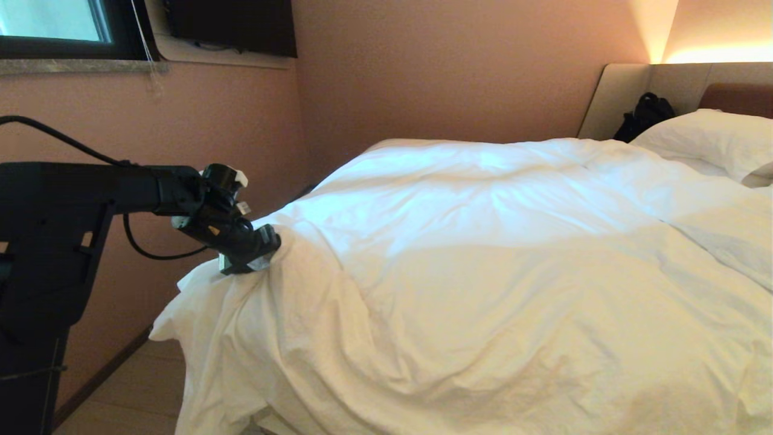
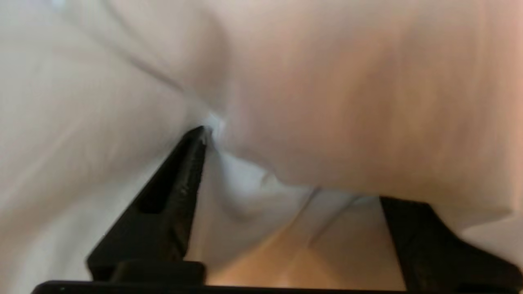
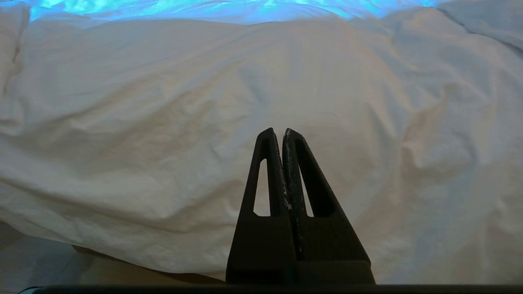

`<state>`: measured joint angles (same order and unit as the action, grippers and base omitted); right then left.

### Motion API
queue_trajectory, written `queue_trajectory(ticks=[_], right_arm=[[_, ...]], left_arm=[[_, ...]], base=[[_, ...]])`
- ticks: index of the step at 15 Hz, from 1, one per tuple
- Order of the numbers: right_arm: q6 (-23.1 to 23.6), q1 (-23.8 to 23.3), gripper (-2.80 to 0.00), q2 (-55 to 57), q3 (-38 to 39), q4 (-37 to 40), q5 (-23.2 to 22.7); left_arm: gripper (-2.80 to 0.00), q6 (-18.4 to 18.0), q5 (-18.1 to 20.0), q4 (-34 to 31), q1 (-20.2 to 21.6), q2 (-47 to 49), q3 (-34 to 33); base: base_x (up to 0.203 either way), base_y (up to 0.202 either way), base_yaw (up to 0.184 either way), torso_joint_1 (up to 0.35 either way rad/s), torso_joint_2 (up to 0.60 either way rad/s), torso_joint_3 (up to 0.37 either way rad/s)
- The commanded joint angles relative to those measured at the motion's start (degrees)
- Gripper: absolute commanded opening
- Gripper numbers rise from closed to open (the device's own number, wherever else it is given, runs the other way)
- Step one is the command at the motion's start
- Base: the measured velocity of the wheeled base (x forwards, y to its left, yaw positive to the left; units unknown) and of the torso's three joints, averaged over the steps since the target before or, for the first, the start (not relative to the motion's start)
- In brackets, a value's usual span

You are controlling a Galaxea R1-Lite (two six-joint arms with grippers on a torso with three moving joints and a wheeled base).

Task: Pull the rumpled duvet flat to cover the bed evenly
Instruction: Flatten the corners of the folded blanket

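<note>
We see the thick, puffy white duvet [image 1: 483, 254] in its creased cotton cover spread over the large low bed [image 1: 628, 90] with its beige padded headboard, its corner spilling toward the floor at seven o'clock in the head view. Our black left gripper [image 1: 256, 257] sits at nine o'clock against the duvet's raised fold, its fingers [image 2: 179, 188] spread wide, cloth lying between them but not pinched. Our black right gripper [image 3: 282, 132] hangs just before the duvet's draped side, fingers pressed together on nothing. A plump white pillow [image 1: 712, 142] lies at two o'clock.
</note>
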<state>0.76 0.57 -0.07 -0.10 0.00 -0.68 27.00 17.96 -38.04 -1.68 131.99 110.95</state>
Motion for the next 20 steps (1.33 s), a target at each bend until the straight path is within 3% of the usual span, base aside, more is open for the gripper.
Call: queue_trajectory(ticks=[1, 14, 17, 20], right_arm=[[0.03, 0.04, -2.80, 0.07, 0.01, 0.00, -0.02], [0.03, 0.04, -2.80, 0.07, 0.01, 0.00, -0.02], [0.03, 0.04, -2.80, 0.07, 0.01, 0.00, -0.02], [0.03, 0.04, -2.80, 0.07, 0.01, 0.00, -0.02]], left_arm=[[0.00, 0.10, 0.15, -2.62, -0.27, -2.04, 0.08], [0.00, 0.34, 0.15, -14.42, -0.60, -13.94, -3.63], [0.00, -1.13, -0.31, -13.86, -0.17, -17.88, -10.68], [0.00, -6.87, -0.88, -11.46, 1.84, -22.65, -20.47]], base=[[0.000, 0.000, 0.000, 0.000, 0.00, 0.000], [0.000, 0.000, 0.000, 0.000, 0.00, 0.000], [0.000, 0.000, 0.000, 0.000, 0.00, 0.000], [0.000, 0.000, 0.000, 0.000, 0.00, 0.000]])
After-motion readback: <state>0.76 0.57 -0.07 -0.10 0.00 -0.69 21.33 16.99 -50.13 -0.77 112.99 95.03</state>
